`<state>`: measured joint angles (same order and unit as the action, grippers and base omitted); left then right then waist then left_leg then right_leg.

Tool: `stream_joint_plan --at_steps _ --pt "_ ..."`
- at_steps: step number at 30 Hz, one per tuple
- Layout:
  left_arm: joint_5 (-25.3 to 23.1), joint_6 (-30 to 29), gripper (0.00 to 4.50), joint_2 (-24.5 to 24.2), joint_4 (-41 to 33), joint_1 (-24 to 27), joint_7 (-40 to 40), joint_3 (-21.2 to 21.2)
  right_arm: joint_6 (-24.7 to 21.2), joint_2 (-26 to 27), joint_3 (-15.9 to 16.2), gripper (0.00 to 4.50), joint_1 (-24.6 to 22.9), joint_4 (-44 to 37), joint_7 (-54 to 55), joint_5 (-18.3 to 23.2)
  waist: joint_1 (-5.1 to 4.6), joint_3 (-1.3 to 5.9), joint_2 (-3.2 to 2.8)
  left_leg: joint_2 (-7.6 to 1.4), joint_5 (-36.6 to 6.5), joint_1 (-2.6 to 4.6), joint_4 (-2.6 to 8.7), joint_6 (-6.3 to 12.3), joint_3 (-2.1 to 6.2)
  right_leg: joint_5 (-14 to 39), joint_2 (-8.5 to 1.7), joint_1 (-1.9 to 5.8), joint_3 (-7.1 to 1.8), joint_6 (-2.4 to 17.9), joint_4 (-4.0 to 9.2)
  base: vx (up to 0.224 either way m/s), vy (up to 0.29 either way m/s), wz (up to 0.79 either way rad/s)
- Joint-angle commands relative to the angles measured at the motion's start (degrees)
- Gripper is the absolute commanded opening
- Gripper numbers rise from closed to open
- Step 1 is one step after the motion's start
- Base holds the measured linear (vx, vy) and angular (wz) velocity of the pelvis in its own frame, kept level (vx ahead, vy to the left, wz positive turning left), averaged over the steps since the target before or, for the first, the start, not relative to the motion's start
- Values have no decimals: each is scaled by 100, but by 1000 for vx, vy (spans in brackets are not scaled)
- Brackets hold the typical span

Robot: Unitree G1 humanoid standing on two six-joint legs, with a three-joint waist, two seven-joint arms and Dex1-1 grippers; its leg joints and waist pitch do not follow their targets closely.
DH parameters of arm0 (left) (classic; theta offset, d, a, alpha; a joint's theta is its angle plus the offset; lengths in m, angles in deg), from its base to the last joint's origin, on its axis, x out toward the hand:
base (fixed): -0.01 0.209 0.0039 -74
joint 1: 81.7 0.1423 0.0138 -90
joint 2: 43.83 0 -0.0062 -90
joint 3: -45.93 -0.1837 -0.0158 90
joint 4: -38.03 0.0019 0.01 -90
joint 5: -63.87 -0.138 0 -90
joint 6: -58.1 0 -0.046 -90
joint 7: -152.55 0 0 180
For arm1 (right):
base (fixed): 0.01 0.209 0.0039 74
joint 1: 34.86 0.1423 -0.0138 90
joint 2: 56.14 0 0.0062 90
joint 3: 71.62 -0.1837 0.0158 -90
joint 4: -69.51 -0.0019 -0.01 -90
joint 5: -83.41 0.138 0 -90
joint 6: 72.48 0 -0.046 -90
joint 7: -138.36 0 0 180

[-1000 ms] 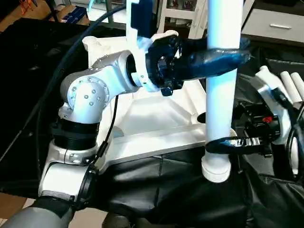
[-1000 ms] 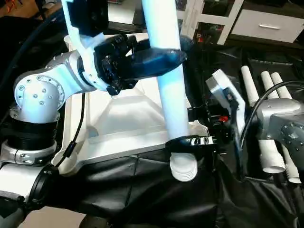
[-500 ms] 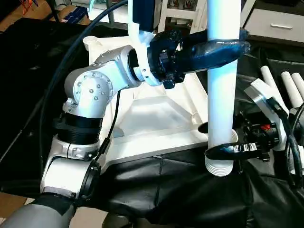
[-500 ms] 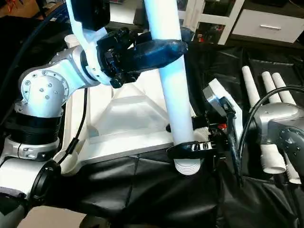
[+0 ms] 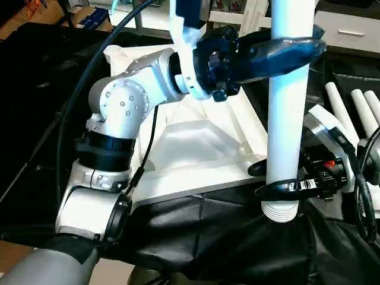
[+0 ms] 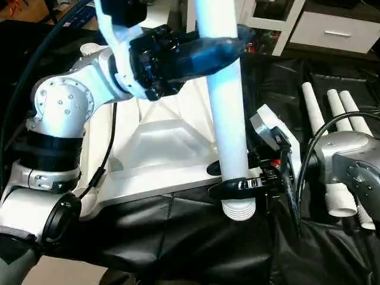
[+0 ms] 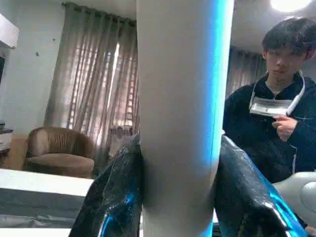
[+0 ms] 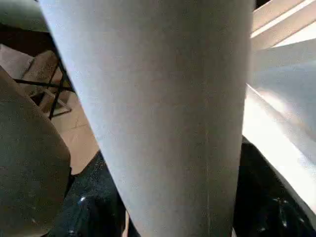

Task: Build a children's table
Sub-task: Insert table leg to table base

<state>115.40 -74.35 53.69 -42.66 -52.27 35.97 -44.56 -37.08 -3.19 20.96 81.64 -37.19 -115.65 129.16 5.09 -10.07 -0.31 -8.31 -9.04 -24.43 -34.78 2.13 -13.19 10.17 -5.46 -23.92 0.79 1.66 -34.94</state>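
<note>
Table leg stands upright, both grippers' jaws clamped on it: left gripper high, right gripper low. Its ribbed end hangs beside the table top (upside down). I think it must next line up over a corner socket and push in.

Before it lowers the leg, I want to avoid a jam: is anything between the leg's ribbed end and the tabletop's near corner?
Yes, the right gripper's black finger. The leg, held upright by left gripper and right gripper, hangs beside the tabletop corner over black sheeting.

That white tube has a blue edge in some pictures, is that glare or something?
Left wrist view: a blue sheen runs down one side of the leg, under a bright lamp. Left eye view: the same tint on the leg's side. Right wrist view: leg plain white.
</note>
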Motion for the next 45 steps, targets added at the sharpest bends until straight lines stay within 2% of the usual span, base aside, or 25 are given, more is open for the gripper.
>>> stream_joint_plan --at_steps 1,8,9,12,17,19,20,21,23,25,26,27,29,30,31,33,34,36,37,38,39,40,41,42,45 --pt "-69 80 164 -26 -77 -127 37 10 -21 -68 5 212 -69 -88 -4 -7 -2 527 49 -492 -1031 326 447 161 301 1033 -392 215 -169 1446 366 0 0 0" --pt "-127 114 164 -33 -21 -150 40 30 13 -83 25 206 -75 -77 -3 -27 2 521 57 -493 -1089 330 449 148 302 1135 -399 217 -172 1441 377 0 0 0" --pt "-186 154 199 -34 1 -160 -3 19 17 -83 24 204 -77 -77 -2 -29 0 522 56 -492 -1085 330 447 147 300 1127 -401 216 -173 1440 378 0 0 0" --pt "-226 166 234 -29 145 -191 -203 127 50 -19 -20 204 -72 -46 92 -57 -1 524 48 -492 -1083 333 448 151 301 1133 -398 212 -173 1425 382 0 0 0" --pt "-69 174 282 -201 -198 266 -198 353 252 373 -239 193 31 152 688 -240 -28 533 31 -485 -1030 314 459 112 309 971 -385 212 -161 1447 361 0 0 0" --pt "-59 184 284 -244 -214 333 -222 412 335 502 -291 192 80 263 933 -358 -34 540 22 -469 -1061 336 461 64 288 977 -367 191 -157 1426 367 0 0 0" --pt "-62 227 284 -260 -216 385 -283 487 420 623 -346 192 119 367 1163 -465 -34 537 23 -473 -1059 336 463 54 292 978 -370 195 -162 1424 362 0 0 0" --pt "-87 317 284 -287 -170 457 -399 633 497 786 -439 191 171 529 1525 -610 -28 531 -25 -475 -1069 336 469 11 299 991 -374 179 -160 1424 360 0 0 0" --pt "-131 428 284 -301 -99 516 -596 803 625 935 -538 191 203 682 1866 -766 -33 540 -13 -473 -1122 355 476 -30 290 943 -354 176 -153 1411 356 0 0 0" --pt "-255 718 284 -328 73 613 -1060 1187 883 1198 -774 191 215 958 2570 -1053 -56 513 -39 -465 -1182 336 495 -122 278 900 -330 132 -157 1386 357 0 0 0" --pt "-315 838 284 -343 125 646 -1243 1310 980 1274 -856 191 205 1037 2791 -1145 -63 526 -24 -452 -1211 330 495 -152 284 914 -332 157 -148 1359 357 0 0 0" --pt "-374 969 284 -370 180 713 -1465 1464 1083 1406 -1016 191 179 1150 3125 -1233 -46 522 -56 -454 -1227 354 495 -190 286 946 -356 152 -158 1336 370 0 0 0" --pt "-540 1057 284 -419 165 863 -1683 1501 1297 1624 -1261 191 133 1268 3528 -1305 -31 534 -60 -443 -1244 397 498 -280 261 935 -324 123 -152 1315 390 0 0 0" --pt "-586 1072 284 -433 155 908 -1735 1504 1357 1687 -1330 188 119 1296 3637 -1321 -54 534 -41 -422 -1191 359 503 -252 262 803 -306 155 -149 1287 361 0 0 0" --pt "-736 1123 284 -462 91 1036 -1833 1460 1466 1816 -1472 188 77 1350 3860 -1355 -45 534 -90 -441 -1114 354 512 -206 268 668 -319 152 -148 1269 353 0 0 0" --pt "-1177 1162 284 -408 -515 1591 -1905 993 1594 2106 -1757 187 -106 1385 4223 -1337 -66 548 -75 -464 -962 353 517 -84 271 384 -329 177 -140 1241 345 0 0 0" --pt "-1187 1161 284 -405 -535 1608 -1907 979 1596 2113 -1763 187 -112 1384 4230 -1336 -59 552 -86 -473 -856 354 513 -36 276 240 -332 185 -139 1262 330 0 0 0" --pt "-1718 1325 284 -456 -895 1933 -1986 394 1763 2272 -1874 187 -217 1321 4399 -1378 -40 568 -93 -461 -485 341 481 172 254 -134 -307 184 -137 1309 291 0 0 0" --pt "-1718 1325 284 -456 -895 1933 -1986 394 1763 2272 -1874 187 -217 1321 4399 -1378 -45 575 -95 -461 -334 323 469 272 262 -295 -302 192 -131 1295 274 0 0 0" --pt "-2002 1460 302 -542 -987 2035 -1983 94 1818 2306 -1908 187 -240 1289 4430 -1378 -43 569 -94 -453 -326 323 472 293 256 -287 -296 189 -126 1313 274 0 0 0" --pt "-2862 1921 313 -840 -1224 2334 -1907 -815 1951 2407 -2024 187 -300 1204 4484 -1316 -45 566 -91 -466 -352 289 473 360 283 -215 -313 209 -127 1240 290 0 0 0" --pt "-3296 2165 320 -1026 -1368 2521 -1806 -1329 1913 2428 -2090 187 -359 1115 4462 -1220 -37 551 -119 -492 -417 289 483 411 301 -106 -336 199 -134 1154 318 0 0 0" --pt "-3446 2208 324 -1108 -1564 2744 -1741 -1682 1869 2424 -2128 187 -463 1015 4423 -1160 -55 515 -101 -497 -535 288 501 426 295 92 -343 201 -146 1008 337 0 0 0" --pt "-3468 2194 334 -1136 -1690 2879 -1707 -1846 1827 2415 -2147 187 -537 946 4394 -1122 -58 516 -110 -503 -568 309 517 393 292 170 -344 197 -147 988 344 0 0 0" --pt "-3744 2243 364 -1154 -1876 3207 -1737 -2218 1865 2441 -2158 187 -773 753 4415 -1171 -71 510 -160 -482 -605 315 531 237 273 276 -295 158 -132 1054 354 0 0 0"
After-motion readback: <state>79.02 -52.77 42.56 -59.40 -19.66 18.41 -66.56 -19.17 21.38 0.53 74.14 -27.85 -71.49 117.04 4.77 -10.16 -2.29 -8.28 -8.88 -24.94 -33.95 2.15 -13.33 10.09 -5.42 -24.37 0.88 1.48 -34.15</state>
